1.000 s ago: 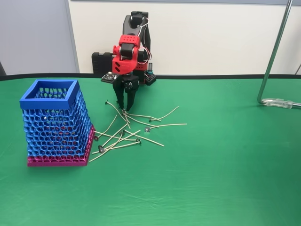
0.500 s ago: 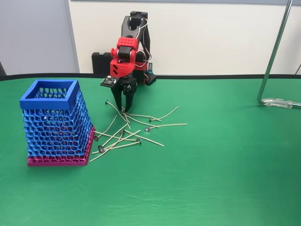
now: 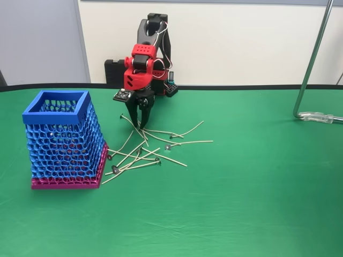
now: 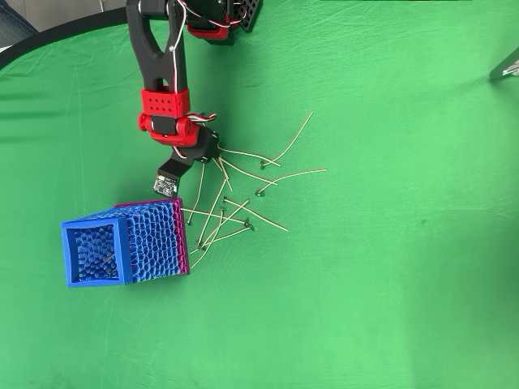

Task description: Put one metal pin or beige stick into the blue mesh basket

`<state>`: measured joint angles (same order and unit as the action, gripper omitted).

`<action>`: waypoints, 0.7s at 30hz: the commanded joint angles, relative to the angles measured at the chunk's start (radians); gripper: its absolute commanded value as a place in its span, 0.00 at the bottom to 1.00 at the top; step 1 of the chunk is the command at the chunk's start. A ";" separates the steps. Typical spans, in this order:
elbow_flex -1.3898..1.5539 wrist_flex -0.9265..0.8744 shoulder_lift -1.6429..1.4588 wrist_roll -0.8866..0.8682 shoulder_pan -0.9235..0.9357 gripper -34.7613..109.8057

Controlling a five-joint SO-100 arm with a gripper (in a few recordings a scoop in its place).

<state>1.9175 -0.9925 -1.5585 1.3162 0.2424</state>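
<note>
A tall blue plastic honeycomb-mesh basket with a square solid rim and a magenta-pink base is seen standing upright on the green cloth-covered tabletop; in the overhead view the same basket is taken as the landmark. Right of the basket a loose scatter of thin beige sticks with small round metal discs at their ends is spread flat on the tabletop, many crossing one another; the nearest ends lie just beside the basket's pink base, the farthest reach well to its right. Several thin pale shapes can be made out inside the basket through its open top in the overhead view, though what they are cannot be told. Behind and to the right of the basket, the red-and-black arm's black two-finger jaws are pointed down at the far edge of the scatter, their tips slightly parted astride one stick's upper part; whether the stick is actually clamped cannot be told. In the overhead view the jaws are placed to the right of the basket, near the sticks' upper ends. A bent metal tube stand is set far right of the basket.
</note>
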 commanded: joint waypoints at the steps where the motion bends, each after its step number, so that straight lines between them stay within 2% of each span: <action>1: -0.043 -0.005 -0.002 0.011 0.009 0.33; 5: -0.044 -0.005 0.003 0.014 0.012 0.31; 9: -0.044 -0.005 0.003 0.014 0.009 0.25; 21: -0.037 0.006 -0.067 -0.052 -0.015 0.25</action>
<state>1.9098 -0.9894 -1.5570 1.2962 0.2470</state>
